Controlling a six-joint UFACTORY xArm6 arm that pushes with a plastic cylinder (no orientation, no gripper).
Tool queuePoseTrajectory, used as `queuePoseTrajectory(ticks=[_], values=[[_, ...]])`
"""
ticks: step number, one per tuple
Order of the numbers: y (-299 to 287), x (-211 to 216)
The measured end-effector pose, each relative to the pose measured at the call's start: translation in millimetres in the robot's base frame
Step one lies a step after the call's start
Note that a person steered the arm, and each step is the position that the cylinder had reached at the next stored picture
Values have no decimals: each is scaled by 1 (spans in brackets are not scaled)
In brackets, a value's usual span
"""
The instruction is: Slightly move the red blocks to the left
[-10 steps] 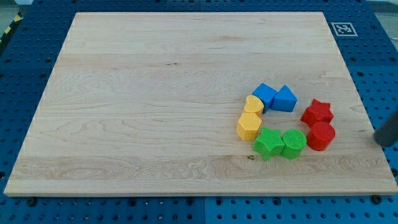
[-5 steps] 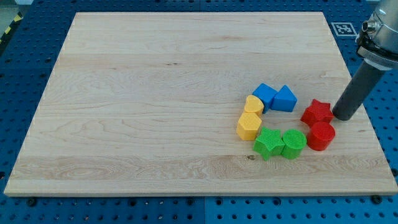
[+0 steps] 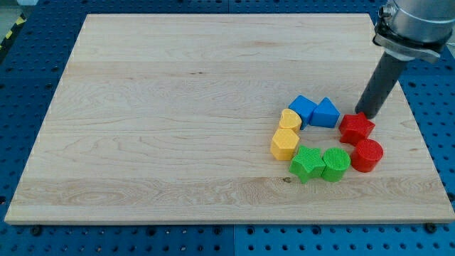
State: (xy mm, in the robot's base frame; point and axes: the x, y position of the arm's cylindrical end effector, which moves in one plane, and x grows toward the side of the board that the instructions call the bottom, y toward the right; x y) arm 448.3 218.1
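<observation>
A red star block (image 3: 355,128) and a red cylinder (image 3: 367,155) sit at the right of the wooden board (image 3: 178,107), the cylinder just below the star. My tip (image 3: 366,114) stands at the star's upper right edge, touching or nearly touching it. The rod leans up toward the view's top right.
Two blue blocks (image 3: 313,111) lie just left of the red star. A yellow heart (image 3: 289,119) and yellow hexagon (image 3: 284,143) lie further left. A green star (image 3: 307,163) and green cylinder (image 3: 335,163) lie left of the red cylinder. A marker tag (image 3: 392,33) sits beyond the board's top right corner.
My tip came in from the right edge, moved up and left to the red star's upper right. The star has shifted slightly left. The red cylinder has not moved.
</observation>
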Motion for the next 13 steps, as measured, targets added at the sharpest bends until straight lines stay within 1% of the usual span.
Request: queuePoseTrajectory(ticks=[2, 3, 6, 7, 10, 11, 12, 13], values=[[33, -6], [34, -24], [21, -1], [11, 18], [-11, 13], [-15, 19], [-15, 19], [15, 19]])
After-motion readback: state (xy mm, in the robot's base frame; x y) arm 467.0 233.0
